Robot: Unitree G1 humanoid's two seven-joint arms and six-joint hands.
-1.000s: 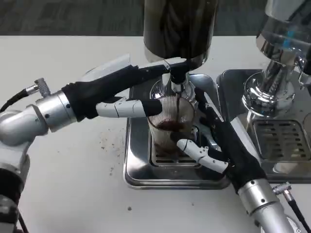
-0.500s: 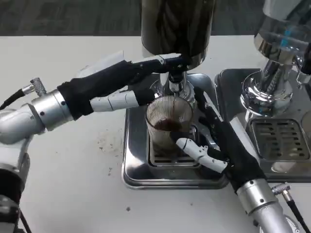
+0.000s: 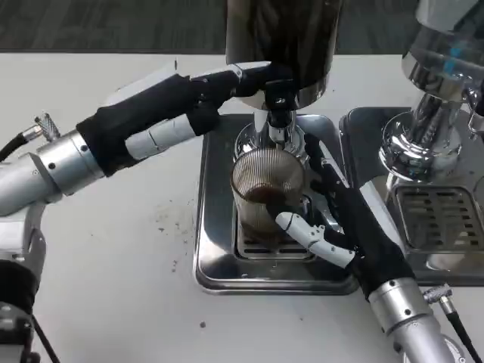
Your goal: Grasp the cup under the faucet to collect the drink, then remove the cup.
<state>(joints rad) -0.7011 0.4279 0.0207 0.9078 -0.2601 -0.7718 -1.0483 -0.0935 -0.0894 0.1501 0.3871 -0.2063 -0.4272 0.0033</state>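
Ribbed glass cup (image 3: 266,185) under faucet (image 3: 277,128), right hand (image 3: 333,208) open beside it, left hand (image 3: 198,102) fingers resting on faucet lever, holding nothing

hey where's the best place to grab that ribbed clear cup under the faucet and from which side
Grip the ribbed cup around its side wall, at mid-height, coming from the robot's right, where the right hand already waits open beside it. The cup stands upright with dark drink in it, so a level side grip seems safest. The faucet hangs directly over the rim, blocking a top grasp, and the left hand is up at the faucet.
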